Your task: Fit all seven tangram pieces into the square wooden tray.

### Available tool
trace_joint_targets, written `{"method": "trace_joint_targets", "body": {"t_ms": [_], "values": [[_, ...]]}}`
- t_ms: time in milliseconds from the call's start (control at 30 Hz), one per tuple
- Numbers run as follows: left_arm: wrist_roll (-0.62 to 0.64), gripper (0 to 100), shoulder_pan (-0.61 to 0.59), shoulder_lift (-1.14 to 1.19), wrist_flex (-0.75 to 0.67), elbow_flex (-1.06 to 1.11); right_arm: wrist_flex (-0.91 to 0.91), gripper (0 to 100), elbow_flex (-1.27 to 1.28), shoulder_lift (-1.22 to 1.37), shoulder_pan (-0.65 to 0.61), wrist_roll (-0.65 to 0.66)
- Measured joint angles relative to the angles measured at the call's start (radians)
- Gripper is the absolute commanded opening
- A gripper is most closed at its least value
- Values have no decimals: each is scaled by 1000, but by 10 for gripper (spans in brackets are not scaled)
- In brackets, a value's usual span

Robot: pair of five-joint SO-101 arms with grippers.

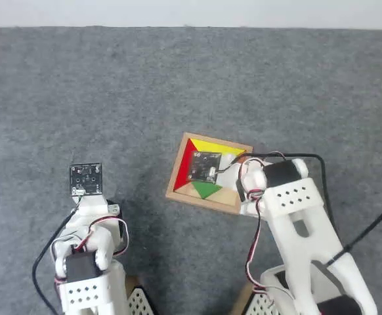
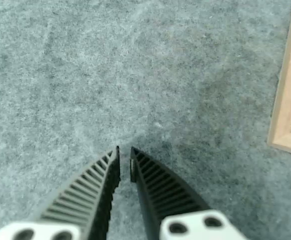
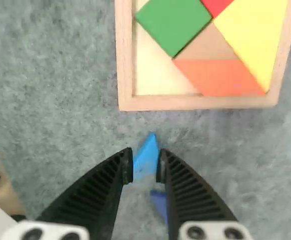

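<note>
One tray (image 1: 176, 164) lies on the grey desk (image 1: 112, 85), just off centre toward 4 o'clock in the high view. There are two arms and two grippers.

Inside the tray four coloured pieces count cleanly: one green piece (image 3: 173, 22), one red piece (image 3: 216, 6), one yellow piece (image 3: 255, 35) and one orange piece (image 3: 218, 77). A brown triangle (image 3: 205, 47) is wedged between them. A pale patch (image 3: 153, 70) beside the green piece could be a piece or bare floor, no telling.

One blue piece (image 3: 146, 152) is outside, just beside the tray's rim. The right gripper (image 3: 145, 157) has it pinched on two sides, its tip poking toward the tray. A darker blue bit shows farther back between the fingers; whether it is the same piece is unclear.

The left gripper (image 2: 124, 150) sits at 9 o'clock of the tray, well apart. Its fingers are all but together, holding nothing.
</note>
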Motion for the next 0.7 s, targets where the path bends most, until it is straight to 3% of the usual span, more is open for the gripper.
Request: {"method": "trace_joint_targets", "body": {"t_ms": [233, 467, 700], "values": [[0, 36, 0, 0, 0, 0, -129, 184, 126, 18, 190, 58], [0, 36, 0, 0, 0, 0, -288, 183, 242, 75, 190, 68], [0, 36, 0, 0, 0, 0, -313, 180, 259, 129, 190, 74]]}}
